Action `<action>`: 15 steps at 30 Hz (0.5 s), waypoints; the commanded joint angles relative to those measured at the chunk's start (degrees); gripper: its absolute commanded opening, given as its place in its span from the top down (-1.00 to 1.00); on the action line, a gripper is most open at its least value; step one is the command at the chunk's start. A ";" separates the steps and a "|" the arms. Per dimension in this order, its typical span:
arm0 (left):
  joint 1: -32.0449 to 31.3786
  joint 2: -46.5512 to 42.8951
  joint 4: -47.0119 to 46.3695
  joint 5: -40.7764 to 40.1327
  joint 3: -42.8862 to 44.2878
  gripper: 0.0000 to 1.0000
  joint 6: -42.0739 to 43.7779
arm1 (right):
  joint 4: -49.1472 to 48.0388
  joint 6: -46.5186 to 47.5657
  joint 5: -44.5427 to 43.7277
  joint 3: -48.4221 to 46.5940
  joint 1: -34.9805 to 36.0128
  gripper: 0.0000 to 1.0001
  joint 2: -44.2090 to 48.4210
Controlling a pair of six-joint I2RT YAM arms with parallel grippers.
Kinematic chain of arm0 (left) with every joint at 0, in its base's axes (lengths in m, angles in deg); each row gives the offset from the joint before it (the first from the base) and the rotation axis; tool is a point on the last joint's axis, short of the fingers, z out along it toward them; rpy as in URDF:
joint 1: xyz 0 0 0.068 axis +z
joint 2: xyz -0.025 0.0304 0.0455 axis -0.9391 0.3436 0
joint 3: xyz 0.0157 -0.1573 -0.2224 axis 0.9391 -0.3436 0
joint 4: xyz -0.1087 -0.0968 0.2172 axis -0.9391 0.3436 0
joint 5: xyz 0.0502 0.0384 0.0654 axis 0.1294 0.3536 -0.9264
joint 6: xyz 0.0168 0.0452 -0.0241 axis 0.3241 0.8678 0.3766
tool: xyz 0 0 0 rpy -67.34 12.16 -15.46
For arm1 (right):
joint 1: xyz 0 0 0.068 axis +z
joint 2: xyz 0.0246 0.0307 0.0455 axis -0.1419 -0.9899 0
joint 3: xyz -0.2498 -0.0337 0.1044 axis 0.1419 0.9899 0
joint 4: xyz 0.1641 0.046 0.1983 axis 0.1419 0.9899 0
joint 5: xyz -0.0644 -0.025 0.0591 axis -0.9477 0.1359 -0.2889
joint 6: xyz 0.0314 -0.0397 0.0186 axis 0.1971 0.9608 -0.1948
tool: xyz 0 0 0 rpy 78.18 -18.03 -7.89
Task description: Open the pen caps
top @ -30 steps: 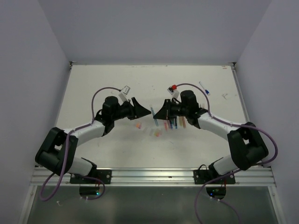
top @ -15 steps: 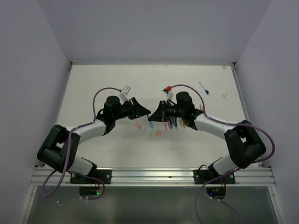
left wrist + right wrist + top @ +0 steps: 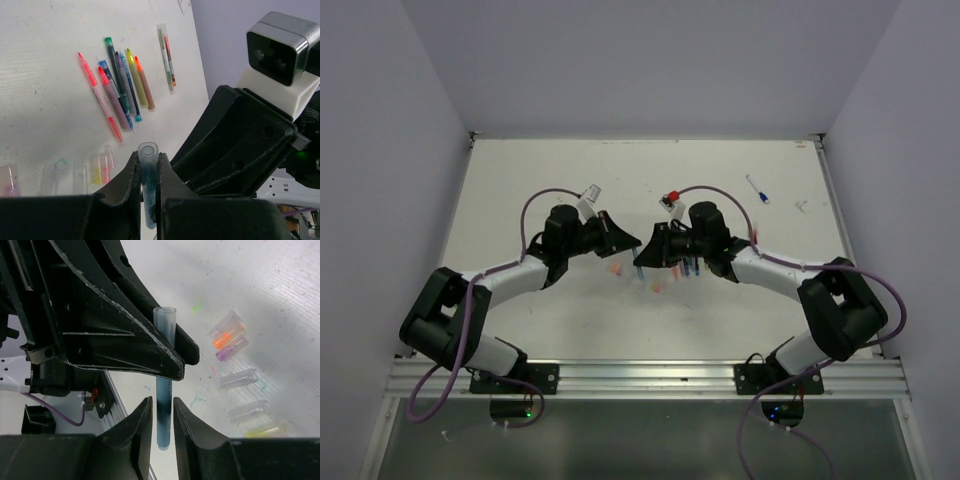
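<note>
Left fingers (image 3: 125,177): I see them clamped on the pale cap (image 3: 148,152).
Right fingers (image 3: 142,422): narrow, either side of the blue pen (image 3: 163,415); I cannot tell if they grip.
Blue pen: held up between both arms.
Loose caps (image 3: 231,335): lying on the worktop (image 3: 45,75).

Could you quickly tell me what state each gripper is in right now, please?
Left gripper: closed on the cap.
Right gripper: around the pen; whether it grips cannot be told.
</note>
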 commanded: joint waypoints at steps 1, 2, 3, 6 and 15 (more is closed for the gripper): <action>0.20 -1.46 -0.57 -1.19 1.90 1.00 -0.04 | 0.07 1.21 -0.53 -1.79 1.36 0.44 -2.02; 0.29 -1.72 -0.39 -1.28 1.89 1.00 0.05 | -0.46 0.95 -0.44 -1.96 1.71 0.44 -2.47; 0.20 -2.25 0.13 -1.71 1.98 1.00 0.05 | -0.81 0.86 -0.35 -2.48 1.97 0.44 -2.99; 0.20 -3.13 1.45 -2.42 2.07 1.00 0.31 | -0.82 1.03 -0.18 -3.81 3.12 0.68 -4.67; 1.24 -0.67 28.94 -18.05 13.14 1.00 7.61 | 27.43 15.95 -46.59 -12.15 16.19 1.00 -2.73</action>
